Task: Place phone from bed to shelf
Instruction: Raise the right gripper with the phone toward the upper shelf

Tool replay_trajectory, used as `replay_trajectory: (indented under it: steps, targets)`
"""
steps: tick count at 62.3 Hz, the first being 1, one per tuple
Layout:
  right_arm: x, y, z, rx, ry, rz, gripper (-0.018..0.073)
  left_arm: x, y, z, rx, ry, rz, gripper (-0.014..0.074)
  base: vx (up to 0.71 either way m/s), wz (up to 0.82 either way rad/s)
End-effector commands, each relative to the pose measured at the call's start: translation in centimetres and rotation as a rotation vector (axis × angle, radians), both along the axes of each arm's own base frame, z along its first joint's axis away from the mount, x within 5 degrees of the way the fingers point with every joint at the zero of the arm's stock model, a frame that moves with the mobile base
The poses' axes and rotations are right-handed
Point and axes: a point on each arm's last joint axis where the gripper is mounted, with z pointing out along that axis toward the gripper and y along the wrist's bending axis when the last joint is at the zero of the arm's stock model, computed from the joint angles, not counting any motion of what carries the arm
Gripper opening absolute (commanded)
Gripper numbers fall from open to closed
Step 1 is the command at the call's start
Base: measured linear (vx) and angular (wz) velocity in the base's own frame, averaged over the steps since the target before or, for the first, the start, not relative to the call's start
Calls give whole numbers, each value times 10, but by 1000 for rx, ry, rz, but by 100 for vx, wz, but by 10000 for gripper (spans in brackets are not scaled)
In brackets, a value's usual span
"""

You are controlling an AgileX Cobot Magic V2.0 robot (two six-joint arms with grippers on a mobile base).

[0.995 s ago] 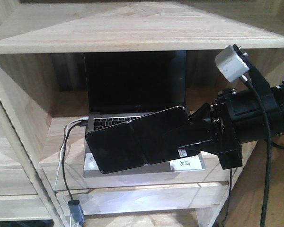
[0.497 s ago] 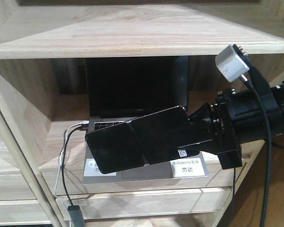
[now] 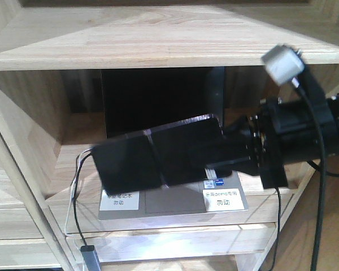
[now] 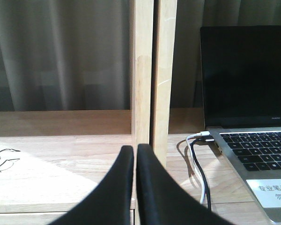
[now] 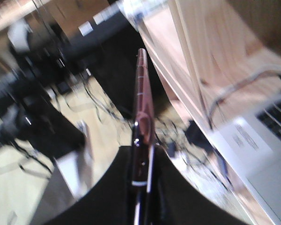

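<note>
The phone [image 3: 152, 158], flat, glossy black and creased in the middle, hangs in the air in front of the light-wood shelf [image 3: 158, 34], over the laptop's keyboard. My right gripper [image 3: 223, 157] is shut on the phone's right end. In the blurred right wrist view the phone [image 5: 142, 98] stands edge-on, pinkish-gold, between the jaws of the right gripper [image 5: 143, 157]. My left gripper [image 4: 134, 151] is shut and empty, low over a shelf board in front of an upright post [image 4: 147, 70]. The bed is out of view.
An open grey laptop [image 3: 158, 96] with white labels [image 3: 220, 195] fills the shelf compartment behind the phone. Its black and white cables [image 4: 199, 161] run off its left side. A thick plank [image 3: 169, 53] roofs the compartment; a curtain [image 4: 61, 51] hangs behind.
The right arm has carried the phone a little to the left and upward, with motion blur now. Earlier the shelf also shifted down in the front view. The left gripper shows only now.
</note>
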Motion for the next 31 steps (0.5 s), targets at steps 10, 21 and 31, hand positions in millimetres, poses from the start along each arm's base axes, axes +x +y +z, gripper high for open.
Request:
replay_trajectory:
  steps: [10, 21, 31]
  targets:
    - [-11, 3, 26, 146, -7, 49, -3, -1, 0, 15, -11, -108, -2, 1, 0, 0]
    - [-11, 3, 26, 146, -7, 49, -3, -1, 0, 15, -11, -108, -2, 1, 0, 0]
    - [-11, 3, 26, 146, -7, 49, -3, -1, 0, 15, -11, -108, -2, 1, 0, 0]
